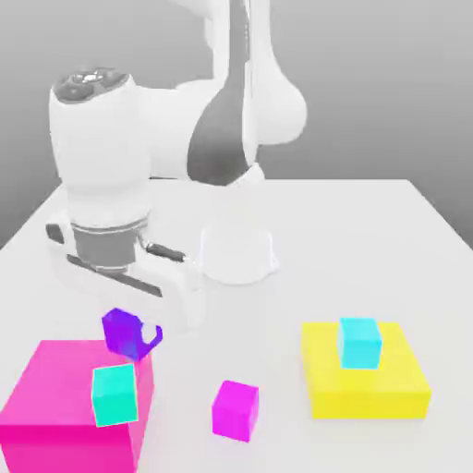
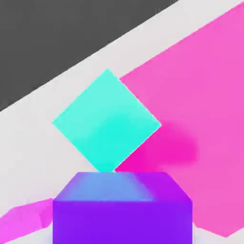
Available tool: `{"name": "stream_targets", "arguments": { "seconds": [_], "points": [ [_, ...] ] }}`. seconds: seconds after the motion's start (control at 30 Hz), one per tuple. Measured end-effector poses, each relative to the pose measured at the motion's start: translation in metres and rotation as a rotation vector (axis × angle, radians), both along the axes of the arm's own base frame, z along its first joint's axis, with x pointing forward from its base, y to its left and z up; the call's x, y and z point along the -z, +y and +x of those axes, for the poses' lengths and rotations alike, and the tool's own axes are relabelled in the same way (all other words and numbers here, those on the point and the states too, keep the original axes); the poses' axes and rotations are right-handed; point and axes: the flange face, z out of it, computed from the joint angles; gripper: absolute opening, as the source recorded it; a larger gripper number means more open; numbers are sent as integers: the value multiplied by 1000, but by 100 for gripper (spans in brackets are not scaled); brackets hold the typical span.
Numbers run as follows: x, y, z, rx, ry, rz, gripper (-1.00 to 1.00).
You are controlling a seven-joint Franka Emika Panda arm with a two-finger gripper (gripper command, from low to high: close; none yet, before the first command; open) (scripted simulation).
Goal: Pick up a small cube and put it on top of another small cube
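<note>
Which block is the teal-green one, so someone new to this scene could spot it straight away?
Find the big pink block in the exterior view's lower left. The teal-green cube shows against its right-hand part, below the purple cube at the gripper. It is greener than the light-blue cube on the yellow block.

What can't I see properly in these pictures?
- Purple cube: in the hand view, its lower part is cut off by the picture's edge.
- Big pink block: in the exterior view, the teal cube hides part of it.
- Yellow block: in the exterior view, the light blue cube covers part of its top.
- Robot arm: in the exterior view, its top is cut off by the upper edge.
</note>
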Motion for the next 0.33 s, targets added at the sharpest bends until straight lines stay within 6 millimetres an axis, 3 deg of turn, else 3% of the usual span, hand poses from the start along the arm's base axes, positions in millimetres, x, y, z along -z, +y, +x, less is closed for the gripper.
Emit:
{"name": "stream_targets", "arguments": {
  "seconds": [0.07,0.13,0.2,0.23,0.33],
  "points": [
    [-17,-3,13,83,-3,-1,-100],
    [-2,-2,19,108,-3,-2,-100],
    [27,-2,20,116,-3,-3,-100],
    [35,-2,19,117,-3,-3,100],
    [35,-2,19,117,-3,-3,100]
  ]
}}
